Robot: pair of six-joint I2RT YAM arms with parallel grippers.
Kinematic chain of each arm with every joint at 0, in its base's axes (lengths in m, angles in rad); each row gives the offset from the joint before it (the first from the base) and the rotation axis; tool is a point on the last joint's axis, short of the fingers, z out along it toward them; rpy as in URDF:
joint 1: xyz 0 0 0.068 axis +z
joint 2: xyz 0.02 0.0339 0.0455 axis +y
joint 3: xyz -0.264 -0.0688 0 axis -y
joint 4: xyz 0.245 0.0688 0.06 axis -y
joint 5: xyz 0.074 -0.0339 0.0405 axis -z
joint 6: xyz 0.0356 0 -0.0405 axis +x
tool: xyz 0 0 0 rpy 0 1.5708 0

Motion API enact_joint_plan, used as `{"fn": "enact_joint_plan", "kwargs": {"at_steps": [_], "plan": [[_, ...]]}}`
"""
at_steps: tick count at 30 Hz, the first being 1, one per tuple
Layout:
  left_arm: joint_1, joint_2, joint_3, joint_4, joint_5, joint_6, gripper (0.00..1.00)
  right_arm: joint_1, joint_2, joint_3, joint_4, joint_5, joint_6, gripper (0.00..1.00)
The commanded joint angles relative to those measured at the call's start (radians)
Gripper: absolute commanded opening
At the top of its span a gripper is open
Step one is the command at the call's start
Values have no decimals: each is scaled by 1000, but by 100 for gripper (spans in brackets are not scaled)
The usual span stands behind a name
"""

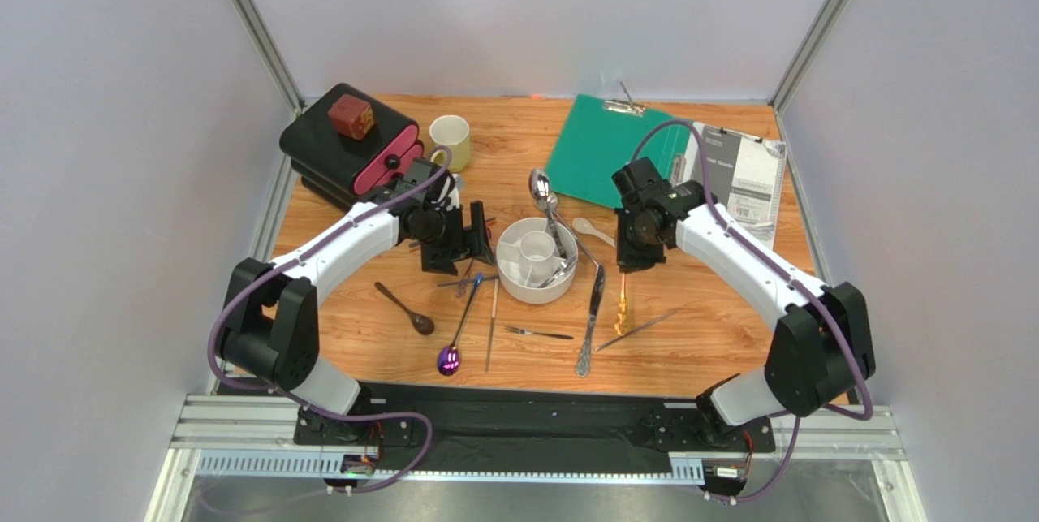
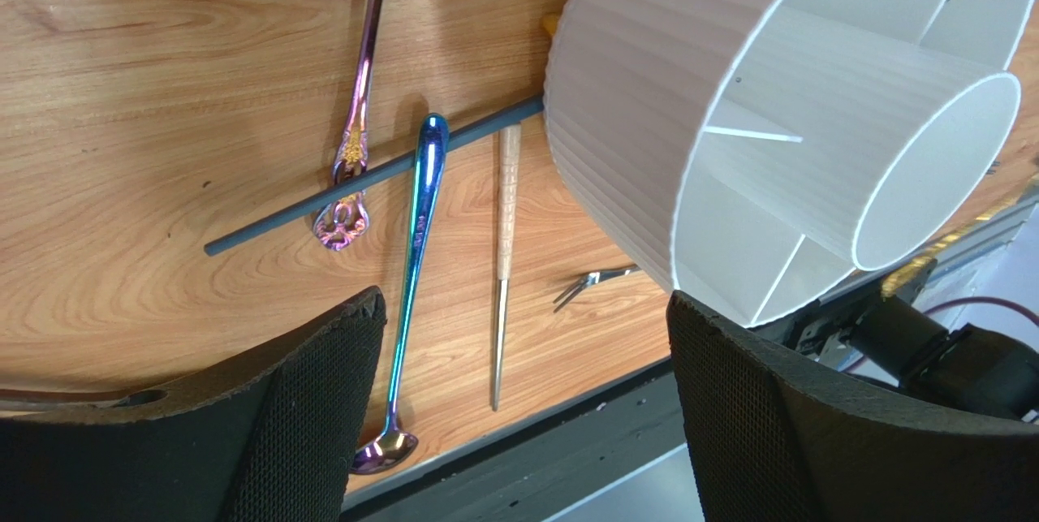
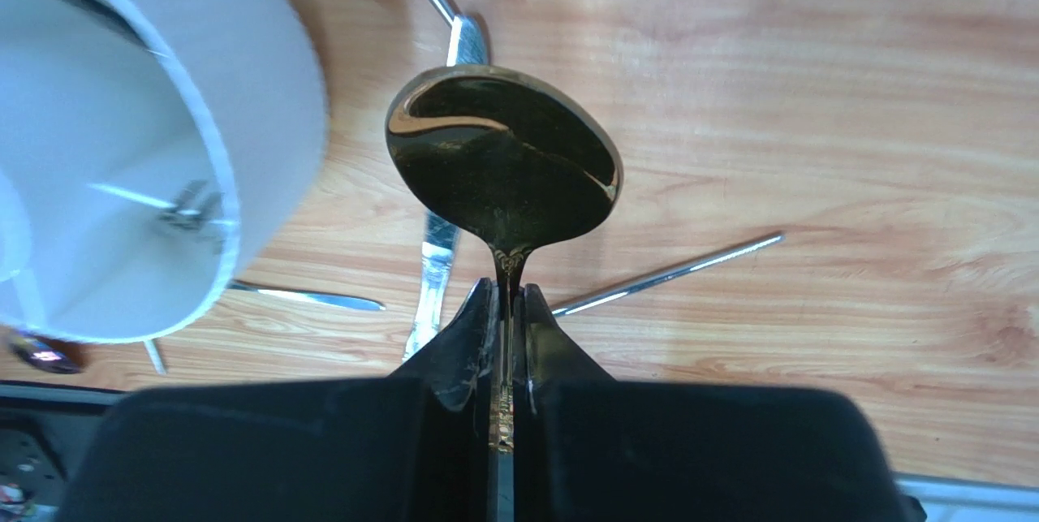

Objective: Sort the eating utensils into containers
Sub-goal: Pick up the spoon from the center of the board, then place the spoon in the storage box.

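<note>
The round white holder (image 1: 537, 260) with partitions stands mid-table, with a silver spoon (image 1: 543, 197) leaning in it. My right gripper (image 1: 634, 257) is shut on the handle of a gold spoon (image 3: 504, 169), whose bowl hangs above the table just right of the holder (image 3: 146, 145). My left gripper (image 1: 470, 248) is open and empty, just left of the holder (image 2: 732, 120). Under it lie an iridescent spoon (image 2: 415, 266), a purple utensil (image 2: 362, 96), a dark chopstick (image 2: 366, 181) and a pale chopstick (image 2: 503, 266). A knife (image 1: 593, 321), a brown spoon (image 1: 406, 309) and a white ceramic spoon (image 1: 594, 230) lie on the table.
A pale yellow mug (image 1: 449, 139), a black and pink box (image 1: 354, 157) with a red-brown cube on it, a green clipboard (image 1: 610, 151) and a booklet (image 1: 744, 175) stand along the back. A silver chopstick (image 1: 640, 330) and a small fork (image 1: 540, 333) lie near the front.
</note>
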Motion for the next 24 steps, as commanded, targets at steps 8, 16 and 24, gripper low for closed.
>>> {"fn": "enact_joint_plan", "kwargs": {"at_steps": [8,16,24], "plan": [[17,32,15,42,51,-32,90,2,-8,292,196,-31,-163,0],[17,29,24,24,31,-39,90,2,152,468,279,-92,-230,0],[17,3,16,4,5,-26,90,26,230,445,408,-131,-255,0]]}}
